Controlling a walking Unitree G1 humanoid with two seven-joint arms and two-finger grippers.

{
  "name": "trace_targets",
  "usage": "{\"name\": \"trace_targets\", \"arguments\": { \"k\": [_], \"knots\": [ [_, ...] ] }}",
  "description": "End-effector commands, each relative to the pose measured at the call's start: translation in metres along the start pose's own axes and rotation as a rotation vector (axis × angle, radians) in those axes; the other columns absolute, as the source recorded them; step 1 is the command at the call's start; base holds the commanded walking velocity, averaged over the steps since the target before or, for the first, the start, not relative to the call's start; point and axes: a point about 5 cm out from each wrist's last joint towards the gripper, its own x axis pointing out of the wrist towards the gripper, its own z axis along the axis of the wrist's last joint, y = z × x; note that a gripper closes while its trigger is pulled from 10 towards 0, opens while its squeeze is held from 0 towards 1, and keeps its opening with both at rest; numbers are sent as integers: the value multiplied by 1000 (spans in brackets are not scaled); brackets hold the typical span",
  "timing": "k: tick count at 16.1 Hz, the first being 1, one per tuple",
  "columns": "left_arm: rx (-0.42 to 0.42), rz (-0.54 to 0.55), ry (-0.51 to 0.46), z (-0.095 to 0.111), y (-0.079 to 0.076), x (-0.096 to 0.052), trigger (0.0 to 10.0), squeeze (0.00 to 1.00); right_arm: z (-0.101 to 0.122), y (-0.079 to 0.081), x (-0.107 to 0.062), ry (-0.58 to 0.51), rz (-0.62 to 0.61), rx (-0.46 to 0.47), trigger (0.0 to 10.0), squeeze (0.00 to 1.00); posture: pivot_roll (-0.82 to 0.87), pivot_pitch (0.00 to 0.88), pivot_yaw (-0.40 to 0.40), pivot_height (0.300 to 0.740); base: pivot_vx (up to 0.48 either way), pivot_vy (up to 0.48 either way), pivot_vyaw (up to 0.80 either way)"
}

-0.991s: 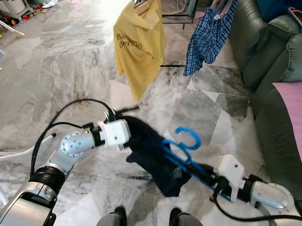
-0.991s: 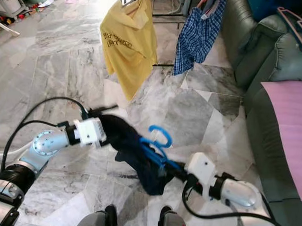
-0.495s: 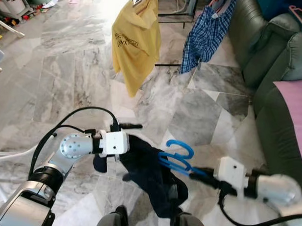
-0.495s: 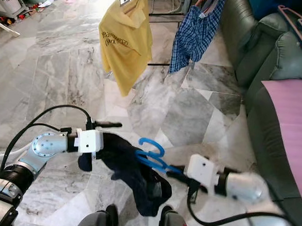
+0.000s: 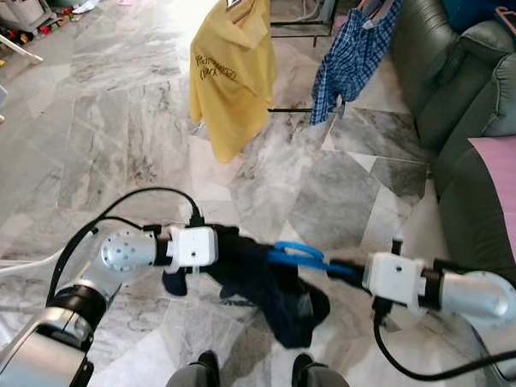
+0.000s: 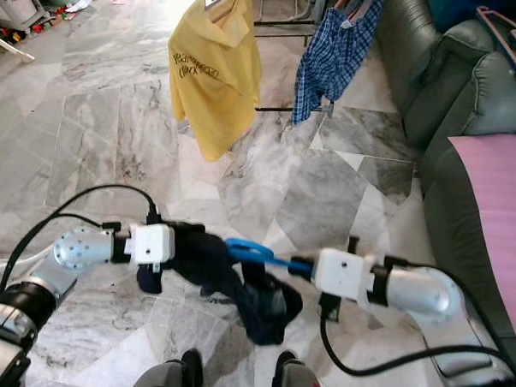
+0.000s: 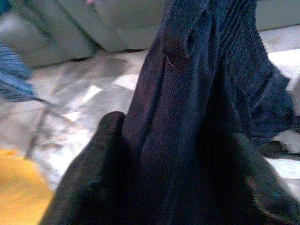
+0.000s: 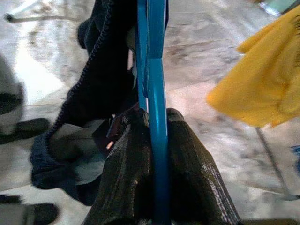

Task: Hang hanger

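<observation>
L to R: marble floor [image 5: 115, 127] wide open on the robot's left and ahead, w/ bits of clutter only at the far top-left edge.

Left gripper [image 5: 226, 248] held at mid-height in front of the body, its fingers [image 7: 108, 154] buried in a dark navy garment [image 5: 267, 288]. Fabric sits between them in the wrist view, so they're pinching the cloth.

One garment in hand, bunched and sagging over the robot's two feet [image 5: 203, 362].

One blue hanger [image 5: 298, 255] lies nearly level between the two arms, partly inside the garment. Right gripper [image 8: 157, 126] has both fingers [image 8: 192, 178] pressed tight on the hanger's blue bar.

Ahead, past open floor: two items on the drying rack [image 5: 291, 23] – one yellow shirt [image 5: 233, 72], one blue plaid garment [image 5: 354, 56], apart from each other.

Right edge is tight: green sofa [image 5: 460, 82] runs along that side, w/ a pink cushion [image 5: 506, 196] close beside the right arm. One pink hanger [image 6: 509, 42] rests on the sofa back.
</observation>
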Motion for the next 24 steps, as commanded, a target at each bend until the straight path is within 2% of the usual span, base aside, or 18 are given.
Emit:
{"name": "trace_targets", "arguments": {
  "k": [1,4,9,15,20,23,24],
  "knots": [
    [3,25,40,-6,2,-7,0,0,10,-12,-1,-63,-86,-54,10000,0,-118,256,95,740,0,0,0],
    [42,114,54,-4,13,-7,0,0,10,-27,-1,-54,-199,-114,10000,0,-120,257,97,740,0,0,0],
    [64,129,75,-5,14,-5,0,0,8,-32,0,-51,-240,-147,10000,0,-120,262,103,740,0,0,0],
    [75,120,67,-3,17,-2,0,0,4,-33,0,-19,-226,-217,10000,0,-121,262,102,740,0,0,0],
    [66,62,67,-4,11,0,0,0,1,-39,0,3,-207,-307,10000,0,-120,265,109,740,0,0,0],
    [62,61,67,-4,11,0,0,0,-2,-38,0,5,-183,-297,10000,0,-119,262,109,740,0,0,0],
    [55,79,64,-3,13,0,0,0,-3,-38,0,-3,-163,-254,10000,1000,-119,262,109,740,0,0,0]
  ]
}}
